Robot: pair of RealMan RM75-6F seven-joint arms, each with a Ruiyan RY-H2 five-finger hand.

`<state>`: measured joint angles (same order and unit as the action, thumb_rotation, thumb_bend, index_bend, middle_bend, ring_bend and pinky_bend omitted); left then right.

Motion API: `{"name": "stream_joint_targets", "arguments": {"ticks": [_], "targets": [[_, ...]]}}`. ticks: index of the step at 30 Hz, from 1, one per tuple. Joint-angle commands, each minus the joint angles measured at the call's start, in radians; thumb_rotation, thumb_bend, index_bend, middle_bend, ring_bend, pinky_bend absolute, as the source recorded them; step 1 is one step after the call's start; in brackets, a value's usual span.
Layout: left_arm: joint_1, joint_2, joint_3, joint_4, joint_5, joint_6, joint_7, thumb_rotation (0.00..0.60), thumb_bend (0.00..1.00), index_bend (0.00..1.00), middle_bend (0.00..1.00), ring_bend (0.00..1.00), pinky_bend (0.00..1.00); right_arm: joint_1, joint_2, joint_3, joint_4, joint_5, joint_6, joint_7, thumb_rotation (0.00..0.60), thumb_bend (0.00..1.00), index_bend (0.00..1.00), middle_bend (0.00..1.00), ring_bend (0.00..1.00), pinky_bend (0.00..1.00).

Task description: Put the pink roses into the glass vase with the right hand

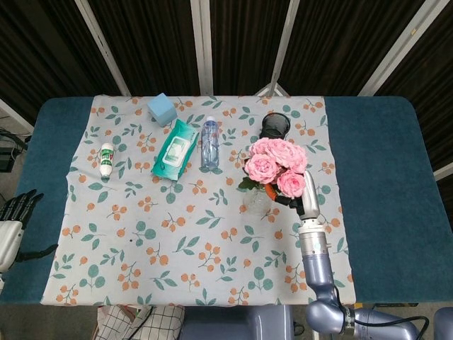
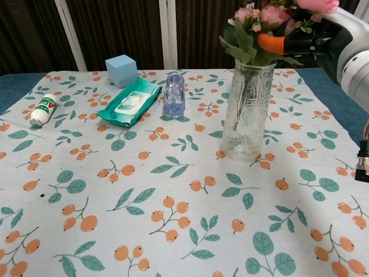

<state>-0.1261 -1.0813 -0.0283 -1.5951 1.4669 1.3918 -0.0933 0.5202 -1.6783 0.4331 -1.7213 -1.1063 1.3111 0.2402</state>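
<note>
The pink roses [image 1: 274, 161] stand over the clear glass vase [image 1: 255, 201], right of the cloth's middle. In the chest view their green stems [image 2: 244, 98] reach down inside the vase [image 2: 248, 115], and the blooms [image 2: 271, 12] sit just above its rim. My right hand [image 2: 314, 44] grips the bunch from the right at rim height, an orange-tipped finger [image 2: 270, 42] pressed against the leaves. From the head view the right hand [image 1: 289, 200] is mostly visible beside the blooms. My left hand [image 1: 14, 211] rests open at the table's far left edge.
On the back of the floral cloth [image 1: 141, 234] lie a blue cube [image 1: 162, 108], a green wipes pack [image 1: 175, 149], a clear water bottle [image 1: 209, 142] and a small white bottle [image 1: 106, 159]. A dark cup [image 1: 274, 126] stands just behind the vase.
</note>
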Motion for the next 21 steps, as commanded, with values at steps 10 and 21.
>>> {"name": "stream_joint_targets", "arguments": {"ticks": [10,21], "targets": [[0.002,-0.005,0.001,0.0,0.003,0.008,0.015,0.6,0.0,0.0,0.0,0.0,0.0,-0.032,0.129,-0.059,-0.108,-0.002,-0.086,-0.041,0.6,0.35,0.0,0.0,0.0,0.0],[0.006,-0.005,0.005,-0.004,0.006,0.011,0.021,0.6,0.0,0.0,0.0,0.0,0.0,-0.114,0.272,-0.121,-0.19,-0.052,-0.081,-0.013,0.6,0.35,0.0,0.0,0.0,0.0]]}}
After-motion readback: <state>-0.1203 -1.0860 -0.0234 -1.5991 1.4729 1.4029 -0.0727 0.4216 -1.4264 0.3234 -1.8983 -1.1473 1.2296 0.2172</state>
